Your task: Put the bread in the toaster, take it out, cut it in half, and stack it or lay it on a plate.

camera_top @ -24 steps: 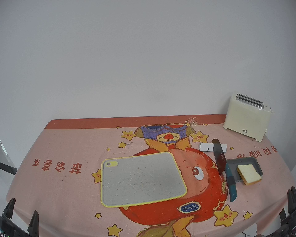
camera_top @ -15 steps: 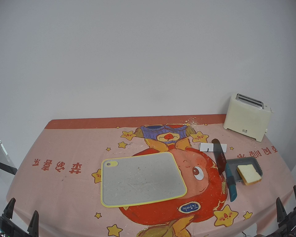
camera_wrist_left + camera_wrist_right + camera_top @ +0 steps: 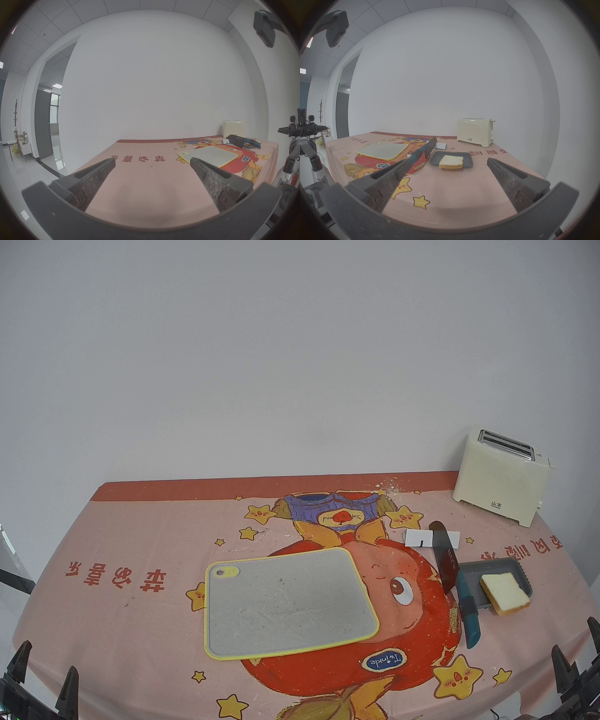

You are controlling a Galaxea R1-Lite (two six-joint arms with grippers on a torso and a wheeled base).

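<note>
Bread (image 3: 504, 591) on tray (image 3: 494, 568), well ahead of rt claw (image 3: 449, 161)

The cutting board (image 3: 289, 602) lies mid-frame on the table (image 3: 125, 540) in the head view. Off to its right, the knife (image 3: 455, 580) runs top to bottom, blade uppermost, its tip across a small card (image 3: 431, 539). The tray (image 3: 494, 566) is touching the knife's right side, with the bread (image 3: 504, 592) in it (toward the lower edge). The toaster (image 3: 503, 476) stands above the tray, at the table's upper-right corner.
</note>
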